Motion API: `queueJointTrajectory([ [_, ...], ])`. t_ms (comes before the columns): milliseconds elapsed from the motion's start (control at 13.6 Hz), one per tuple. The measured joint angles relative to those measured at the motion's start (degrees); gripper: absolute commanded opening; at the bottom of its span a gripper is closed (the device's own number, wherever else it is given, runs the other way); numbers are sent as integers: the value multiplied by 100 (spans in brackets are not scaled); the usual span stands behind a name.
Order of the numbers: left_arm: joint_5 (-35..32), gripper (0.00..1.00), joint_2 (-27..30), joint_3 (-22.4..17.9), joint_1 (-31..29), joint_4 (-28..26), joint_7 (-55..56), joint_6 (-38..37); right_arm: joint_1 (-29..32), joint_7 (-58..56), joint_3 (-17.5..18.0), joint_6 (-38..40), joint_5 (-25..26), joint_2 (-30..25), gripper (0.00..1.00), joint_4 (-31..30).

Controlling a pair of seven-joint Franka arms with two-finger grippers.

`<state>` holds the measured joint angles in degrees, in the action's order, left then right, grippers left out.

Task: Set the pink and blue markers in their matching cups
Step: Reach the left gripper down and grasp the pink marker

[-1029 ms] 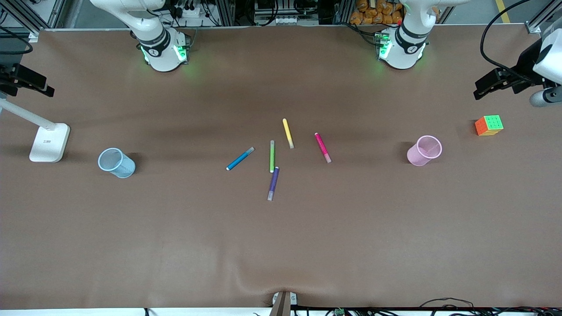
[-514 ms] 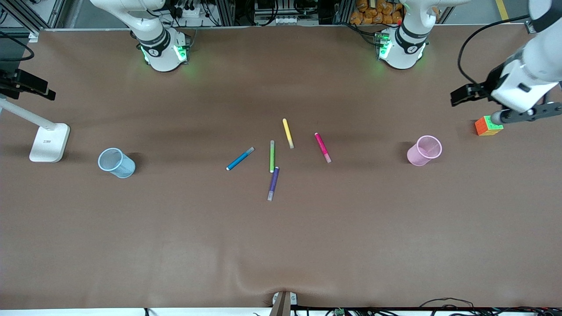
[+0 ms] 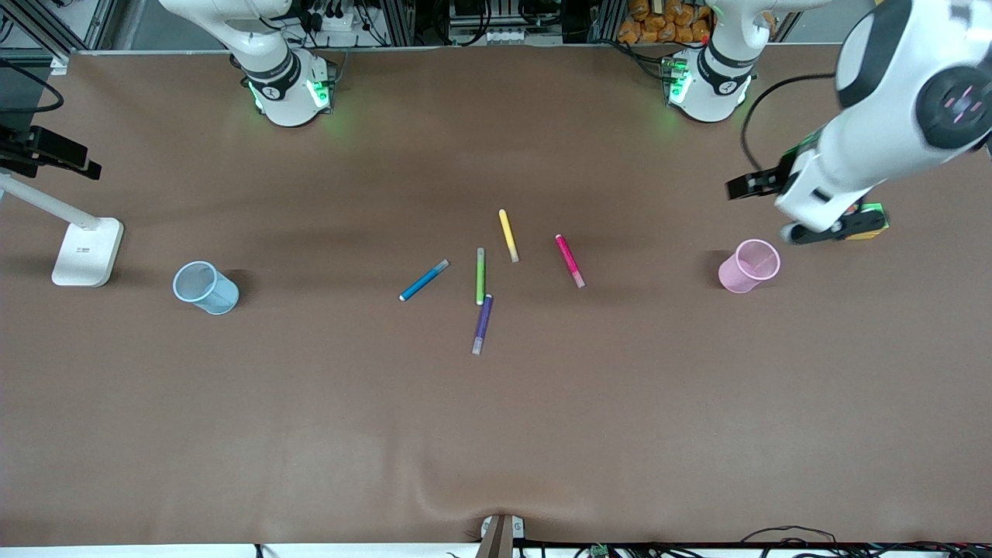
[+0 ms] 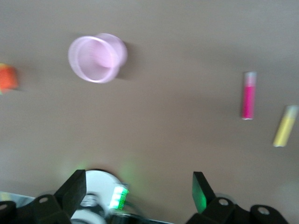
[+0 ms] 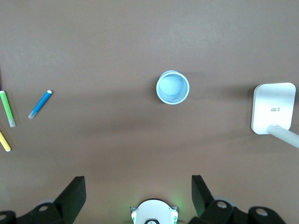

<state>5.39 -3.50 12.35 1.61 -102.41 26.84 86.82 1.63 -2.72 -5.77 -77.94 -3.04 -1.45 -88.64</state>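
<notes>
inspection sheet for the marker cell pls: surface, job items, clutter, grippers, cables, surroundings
Surface: brown mat, a ripple at the edge nearest the front camera.
Job's things: pink marker and blue marker lie flat mid-table; pink cup upright toward the left arm's end, blue cup upright toward the right arm's end; both cups empty.
Clutter: yellow marker, green marker, purple marker, colour cube, white lamp base.
Grippers: left gripper open, over the mat beside the pink cup; right gripper open, above the blue cup's end, waiting.
Cables: black cable on the left arm.
Surroundings: frame and wiring along the bases' edge.
</notes>
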Motion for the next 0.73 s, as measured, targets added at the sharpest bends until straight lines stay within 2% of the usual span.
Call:
queueJointTrajectory([
  [294,264,100,-717,136,422,-5,946,431,5,0,-4,14,0,52,100,0],
  [735,273,100,-1738,165,1341,-4,2123,1600,7,0,-5,85,0,116,100,0],
])
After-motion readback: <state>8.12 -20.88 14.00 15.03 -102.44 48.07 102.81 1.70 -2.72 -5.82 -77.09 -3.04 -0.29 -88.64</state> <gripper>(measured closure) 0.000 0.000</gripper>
